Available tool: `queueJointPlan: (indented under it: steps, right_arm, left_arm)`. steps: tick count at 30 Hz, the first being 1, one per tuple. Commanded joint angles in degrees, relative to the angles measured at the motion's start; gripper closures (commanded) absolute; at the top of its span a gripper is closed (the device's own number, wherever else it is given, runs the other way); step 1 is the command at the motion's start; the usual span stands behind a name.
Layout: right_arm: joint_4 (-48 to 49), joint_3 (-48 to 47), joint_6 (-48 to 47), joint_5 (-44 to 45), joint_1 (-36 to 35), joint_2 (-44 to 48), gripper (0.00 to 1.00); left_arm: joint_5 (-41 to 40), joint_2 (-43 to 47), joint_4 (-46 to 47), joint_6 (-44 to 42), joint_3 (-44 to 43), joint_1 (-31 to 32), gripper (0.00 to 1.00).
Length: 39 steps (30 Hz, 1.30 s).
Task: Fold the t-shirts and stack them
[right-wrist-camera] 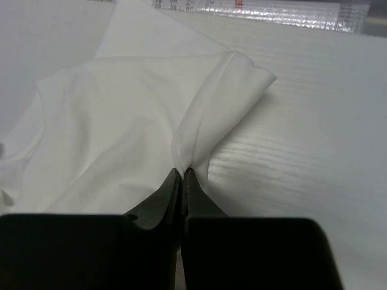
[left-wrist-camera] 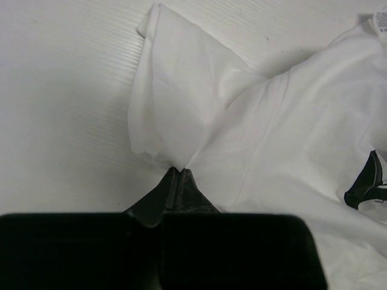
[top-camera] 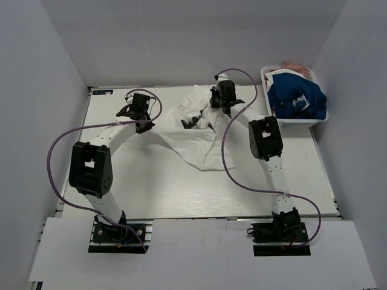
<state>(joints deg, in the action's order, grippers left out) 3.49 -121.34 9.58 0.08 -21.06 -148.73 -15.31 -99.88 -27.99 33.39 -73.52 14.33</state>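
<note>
A white t-shirt (top-camera: 195, 134) with a black chest print lies crumpled across the table's back middle. My left gripper (top-camera: 144, 125) is shut on its left edge; the left wrist view shows the cloth (left-wrist-camera: 199, 121) pinched at the fingertips (left-wrist-camera: 179, 171), with the print at the right (left-wrist-camera: 366, 184). My right gripper (top-camera: 216, 109) is shut on the shirt's far right part; the right wrist view shows a fold of white cloth (right-wrist-camera: 208, 121) pinched at the tips (right-wrist-camera: 183, 172). A royal blue t-shirt (top-camera: 296, 96) lies in the bin.
A white bin (top-camera: 294, 121) at the back right holds the blue shirt with white and pinkish cloth (top-camera: 297, 67). White walls enclose the table on three sides. Purple cables loop from both arms.
</note>
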Motion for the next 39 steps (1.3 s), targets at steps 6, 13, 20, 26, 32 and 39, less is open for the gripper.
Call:
queueJointPlan:
  steps: [6,13,20,26,32,39]
  right_arm:
    - [19.0,16.5,-4.9,9.3,0.1,29.7,1.0]
    - [30.8,40.0,-8.8,15.0,0.0,55.4,1.0]
    - [26.7,49.0,-12.3,17.8,-0.1,79.3,1.0]
    - [14.6,46.1,-12.0,10.4,-0.1,93.3,1.0]
    - [3.4,37.9,-12.3,6.7,0.1,94.5,1.0]
    - [-0.2,31.2,-12.8,13.3,0.6,77.3,1.0]
  left_arm:
    - [-9.5,12.9,-4.1,-2.3,-4.0,-0.2,1.0]
    - [-10.1,31.8,0.0,-6.2,-2.0,0.9,1.0]
    - [-9.5,47.6,0.6,-7.4,-5.8,0.9,1.0]
    - [-5.2,53.9,0.0,-9.2,-15.1,0.3,1.0]
    - [-5.3,52.2,-0.5,-10.6,-18.8,0.3,1.0]
    - [-14.9,42.1,0.0,-10.6,-16.1,0.3,1.0]
